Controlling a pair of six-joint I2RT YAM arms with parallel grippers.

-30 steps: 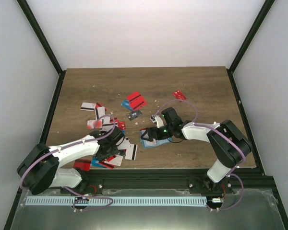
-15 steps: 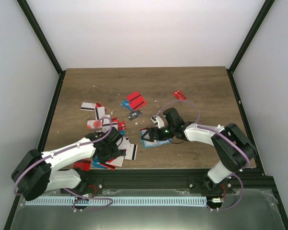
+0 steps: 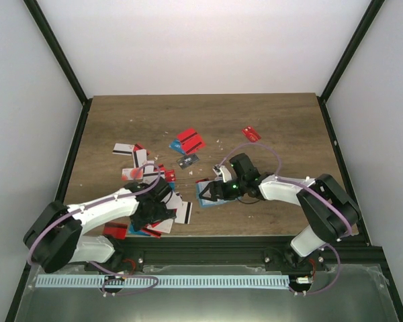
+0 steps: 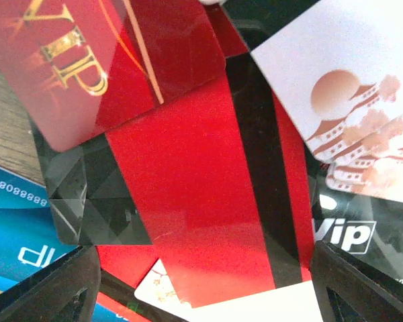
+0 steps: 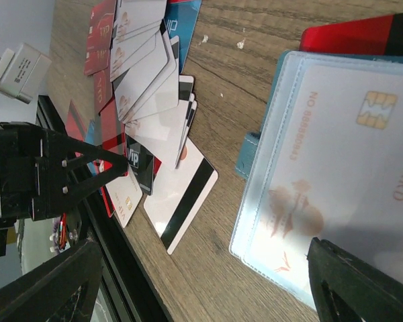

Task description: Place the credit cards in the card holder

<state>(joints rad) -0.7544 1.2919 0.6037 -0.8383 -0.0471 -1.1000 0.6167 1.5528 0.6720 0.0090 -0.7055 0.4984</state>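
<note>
Left wrist view: left gripper (image 4: pixel 201 292) is spread wide with nothing gripped, low over overlapping credit cards (image 4: pixel 201 201) at the table's (image 3: pixel 282 127) 7 o'clock. Right gripper (image 3: pixel 213 190), also wide and empty, hovers over the open card holder (image 5: pixel 250 153) near table centre, a white card (image 5: pixel 336 168) in its clear pocket. Loose red cards (image 3: pixel 190 141) lie beyond at 12 o'clock.

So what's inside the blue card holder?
The card holder has a white card with a gold chip in its clear pocket. Anything beneath that card is covered.
</note>
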